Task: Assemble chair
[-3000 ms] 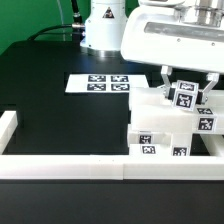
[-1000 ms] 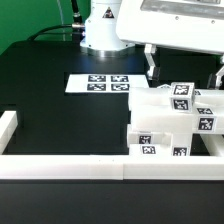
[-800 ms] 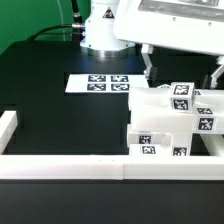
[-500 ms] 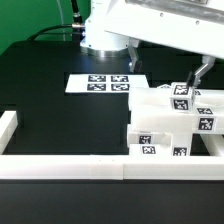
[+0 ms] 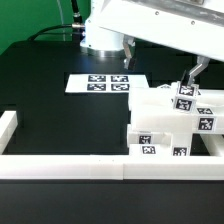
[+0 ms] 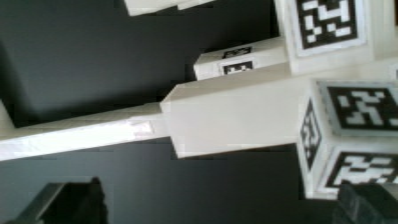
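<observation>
The end effector [image 5: 163,70] of the white arm [image 5: 150,25] hangs over the unfinished chair [image 5: 165,125], its two dark fingers [image 5: 129,58] spread wide apart with no part gripped between them. In the exterior view we see one finger above the end of the marker board [image 5: 98,83]. The other is close above the topmost tagged block [image 5: 185,96], and we cannot tell whether it touches.

The chair sits on the black bench [image 5: 60,120] at the exterior view's right, just behind the front border rail [image 5: 60,165] and well apart from the short side rail [image 5: 8,125] at the exterior view's left. It stands as a stepped cluster of chunky matte-white pieces. Low blocks with marker tags lie nearest the rail, and taller tagged blocks rise behind them. The cluster runs off the exterior view's right edge, so we cannot make out its full length or which way it faces.

The wrist view looks down on the same pieces from close range. A slim white bar [image 6: 80,132] reaches out from a thick square-ended block [image 6: 231,122], its long axis lying flat along the dark bench and pointing away from the tagged cluster. A cube [image 6: 361,110] with marker tags on three visible faces sits just beside that block, and more tagged faces show beyond it.
</observation>
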Motion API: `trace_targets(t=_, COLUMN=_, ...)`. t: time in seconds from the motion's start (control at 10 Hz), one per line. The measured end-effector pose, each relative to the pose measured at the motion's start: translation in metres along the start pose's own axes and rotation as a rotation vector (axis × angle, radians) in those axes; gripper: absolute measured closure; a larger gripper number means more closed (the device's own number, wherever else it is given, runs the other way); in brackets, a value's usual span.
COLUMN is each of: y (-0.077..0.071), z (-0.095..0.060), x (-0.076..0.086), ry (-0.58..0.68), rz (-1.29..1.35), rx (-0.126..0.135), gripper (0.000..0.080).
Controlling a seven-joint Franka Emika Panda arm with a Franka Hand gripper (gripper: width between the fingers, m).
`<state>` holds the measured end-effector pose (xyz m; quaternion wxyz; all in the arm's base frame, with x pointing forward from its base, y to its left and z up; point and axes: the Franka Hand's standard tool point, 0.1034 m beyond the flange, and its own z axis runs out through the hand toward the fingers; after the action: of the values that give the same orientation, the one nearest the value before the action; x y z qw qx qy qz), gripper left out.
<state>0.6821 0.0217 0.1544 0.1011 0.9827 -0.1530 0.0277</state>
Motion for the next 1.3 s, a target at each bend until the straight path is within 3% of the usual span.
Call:
trace_targets(t=0.1, y=0.004, z=-0.002, x=0.001, ry=-0.011, rz=0.023, rx=0.013, gripper=0.0150)
trace_targets(t=0.3, y=0.013, z=-0.010, x=0.005, ry=-0.052, rz=0.135, rx=0.104, gripper=0.0150)
trace_targets(t=0.4, y=0.016, z=-0.013, x=0.007, ry=-0.060, rz=0.171, rx=0.135, gripper=0.0150)
trace_targets(t=0.5, y=0.016, z=-0.015, x=0.006, ry=-0.065, rz=0.203, rx=0.147, gripper=0.0150)
trace_targets(t=1.1, y=0.016, z=-0.013, x=0.006, ry=-0.064, rz=0.208, rx=0.141, gripper=0.0150)
trace_targets(t=1.3, y=-0.002, z=-0.021, x=0.005, ry=-0.039, rz=0.118, rx=0.167, gripper=0.0150)
